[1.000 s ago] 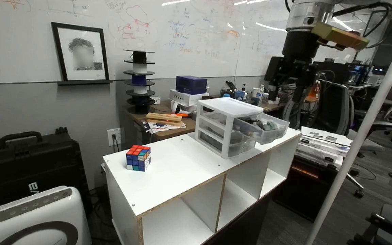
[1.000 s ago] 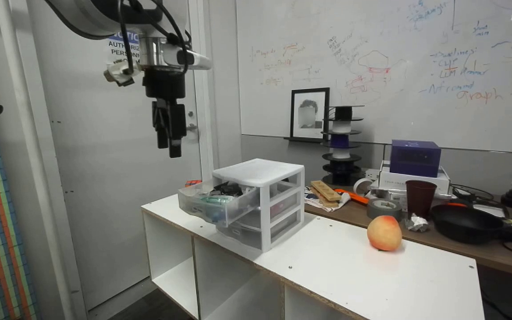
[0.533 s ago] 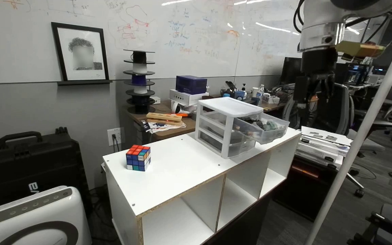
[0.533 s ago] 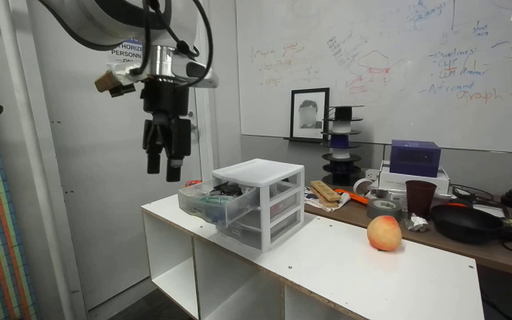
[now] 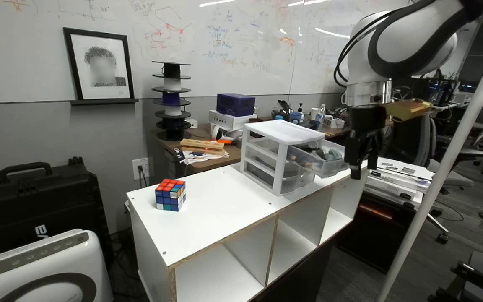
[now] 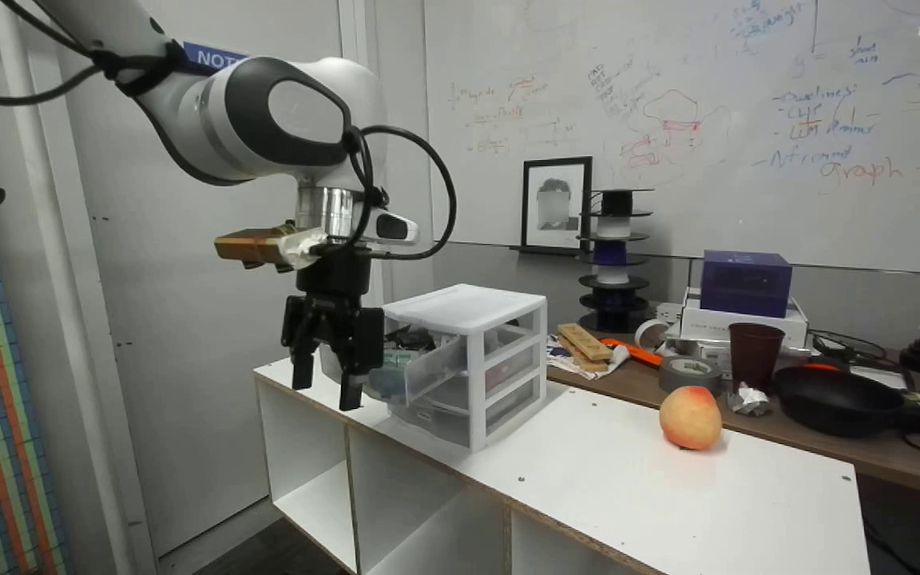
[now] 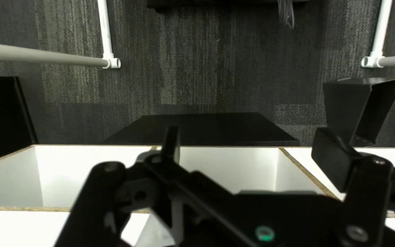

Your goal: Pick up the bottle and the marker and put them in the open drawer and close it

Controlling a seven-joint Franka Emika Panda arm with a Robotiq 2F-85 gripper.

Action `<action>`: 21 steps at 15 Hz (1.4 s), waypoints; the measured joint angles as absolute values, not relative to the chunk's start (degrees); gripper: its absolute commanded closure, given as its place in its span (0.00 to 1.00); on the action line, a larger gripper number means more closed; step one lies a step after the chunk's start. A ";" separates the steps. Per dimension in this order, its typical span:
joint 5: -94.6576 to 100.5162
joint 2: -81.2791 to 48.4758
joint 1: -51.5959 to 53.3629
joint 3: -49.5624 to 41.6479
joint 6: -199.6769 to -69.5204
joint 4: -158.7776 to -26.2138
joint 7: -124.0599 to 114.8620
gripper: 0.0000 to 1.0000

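The white-framed drawer unit [image 5: 285,131] stands on a white shelf. Its top clear drawer [image 5: 329,168] is pulled out and holds dark and greenish items; this drawer also shows in an exterior view [image 6: 434,374], partly behind the gripper. My gripper [image 5: 364,168] points down just in front of the open drawer, at about its height; it also shows in an exterior view [image 6: 326,385]. In the wrist view my gripper [image 7: 252,149] has its fingers wide apart with nothing between them. I cannot make out the marker or the bottle among the drawer's items.
The white shelf top [image 5: 220,214] also bears a Rubik's cube [image 5: 170,195] and a peach [image 6: 691,418]. Open shelf compartments [image 7: 228,168] lie below the gripper. A white pole [image 5: 434,176] stands nearby. A cluttered desk [image 6: 819,447] is behind.
My gripper has come down from above the drawer's height to in front of the drawer's front. The drawer, cube and peach have not moved.
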State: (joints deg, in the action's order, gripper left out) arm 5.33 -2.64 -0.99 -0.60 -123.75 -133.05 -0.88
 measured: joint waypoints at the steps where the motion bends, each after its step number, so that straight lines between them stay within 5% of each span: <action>1: 5.61 -3.61 -0.60 -0.25 -125.71 -133.02 -0.88 0.42; 8: 14.81 -4.48 1.42 0.51 -137.39 -133.45 -5.35 0.95; 12: 15.22 -4.66 1.39 0.06 -142.85 -133.38 -8.31 1.00; 21: 15.40 -10.30 1.22 -2.06 -151.13 -128.38 -16.29 0.94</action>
